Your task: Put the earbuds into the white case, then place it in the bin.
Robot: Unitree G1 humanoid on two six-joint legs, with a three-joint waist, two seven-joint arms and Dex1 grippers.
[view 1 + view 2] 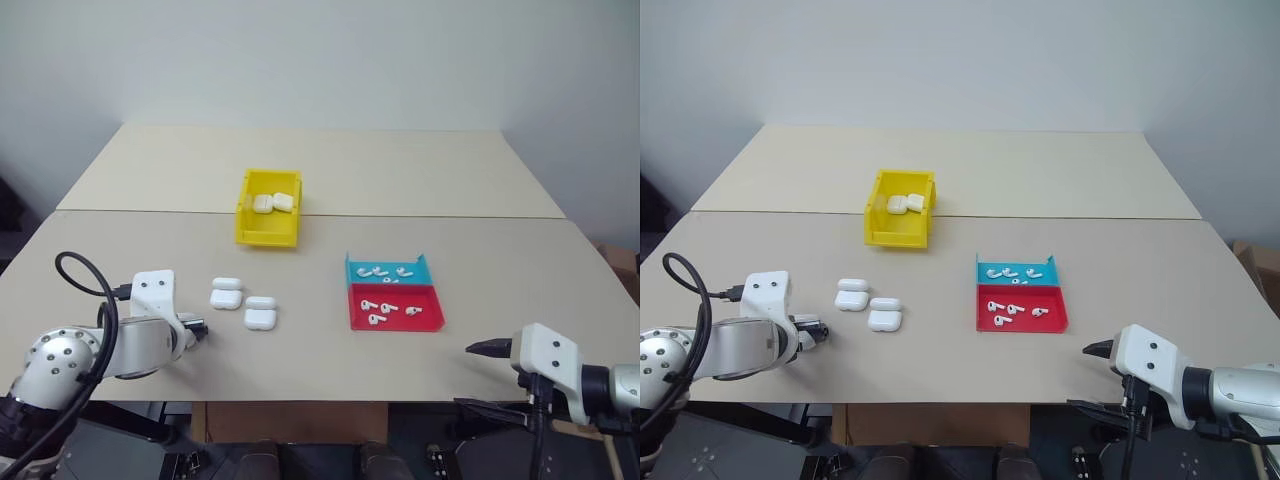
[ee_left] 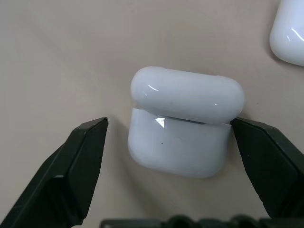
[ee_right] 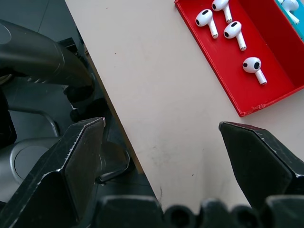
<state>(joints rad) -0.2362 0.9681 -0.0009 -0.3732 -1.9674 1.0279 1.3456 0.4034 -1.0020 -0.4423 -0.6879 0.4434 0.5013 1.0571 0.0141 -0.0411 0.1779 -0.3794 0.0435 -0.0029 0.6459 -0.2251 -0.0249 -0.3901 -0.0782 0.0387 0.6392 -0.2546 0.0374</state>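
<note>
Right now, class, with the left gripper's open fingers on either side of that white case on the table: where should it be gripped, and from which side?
Grip the white case across its lower body, below the lid seam, coming down from above. It lies flat, its smooth sides facing the left gripper's open fingers.

Open table [image 1: 500, 265] around trays; second case [image 1: 260, 313] crowds white case [image 1: 226, 293].

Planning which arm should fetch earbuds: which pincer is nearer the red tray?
Right. The right pincer hovers open at the table's near edge, just beyond the red tray. The left pincer sits across the table, open around a white case.
</note>
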